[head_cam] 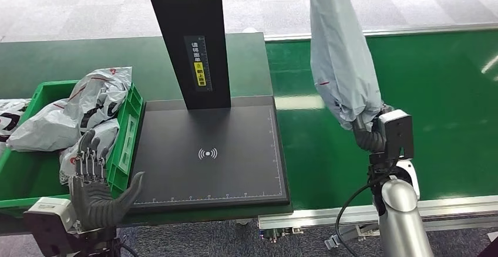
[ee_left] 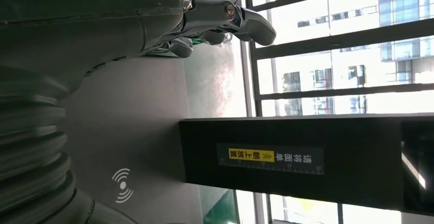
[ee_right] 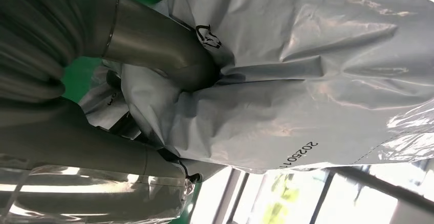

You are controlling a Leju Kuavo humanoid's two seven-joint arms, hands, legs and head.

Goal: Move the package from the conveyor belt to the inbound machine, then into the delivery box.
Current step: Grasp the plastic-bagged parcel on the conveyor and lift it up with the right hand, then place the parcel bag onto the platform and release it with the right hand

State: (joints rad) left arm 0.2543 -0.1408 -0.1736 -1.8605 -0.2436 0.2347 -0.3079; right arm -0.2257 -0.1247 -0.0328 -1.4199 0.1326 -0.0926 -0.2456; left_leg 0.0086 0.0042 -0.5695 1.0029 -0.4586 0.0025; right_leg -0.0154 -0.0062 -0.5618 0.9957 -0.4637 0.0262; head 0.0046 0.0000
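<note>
- One grey package [head_cam: 340,57] is gripped at its lower end by the right robot hand [head_cam: 367,129] and is held upright above the green conveyor belt [head_cam: 411,93], clear of its surface; in the right wrist view the crumpled plastic [ee_right: 307,81] is seen clamped between the thumb and the fingers [ee_right: 153,45].
- To the left of that robot hand, the inbound machine's dark scanning plate [head_cam: 208,151] is seen, with a black post [head_cam: 188,34] rising at its far edge.
- Beyond the plate, the left robot hand [head_cam: 94,186] is held spread and upright, holding nothing, at the near corner of the green delivery box [head_cam: 126,145].
- Several grey bags [head_cam: 76,116] are piled in that box.
</note>
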